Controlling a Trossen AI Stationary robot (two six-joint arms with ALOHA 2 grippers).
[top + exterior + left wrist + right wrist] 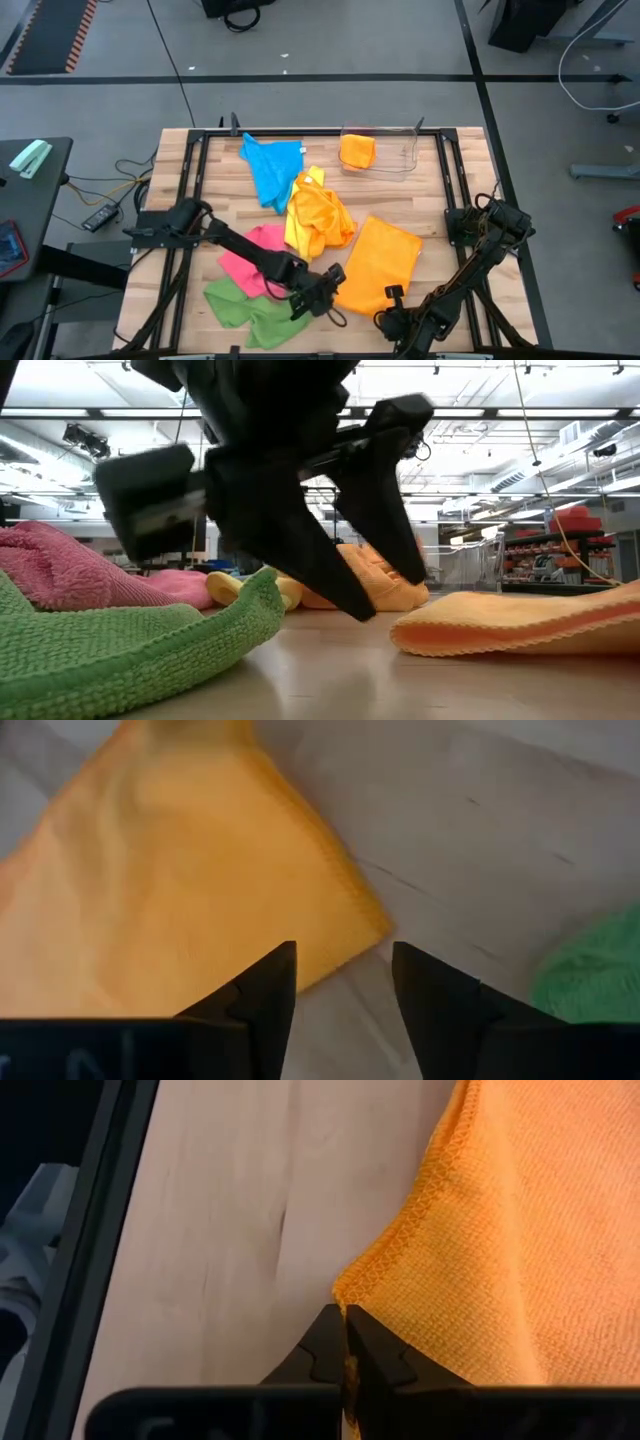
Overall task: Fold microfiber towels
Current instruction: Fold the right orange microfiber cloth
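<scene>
An orange towel (380,262) lies flat on the wooden table at the near right. My right gripper (345,1315) is shut on it at its near corner. My left gripper (343,955) hangs open just above the table at the towel's near left corner (365,930), with nothing between its fingers. In the low view it (385,595) fills the foreground. A green towel (245,305) and a pink towel (252,258) lie crumpled on the table at the near left. A yellow and orange heap (315,215) sits mid-table, and a blue towel (272,165) lies farther back. My right gripper pinches the orange towel's stitched corner (352,1285) between its two fingertips; a sliver of orange shows between them. The fingers slant down from the table's near right. The rest of the towel lies flat on the table.
A clear plastic bin (395,155) at the far side holds another orange cloth (357,150). A black frame (455,180) runs along the table's sides. Bare wood shows between the green towel and the orange towel (340,670).
</scene>
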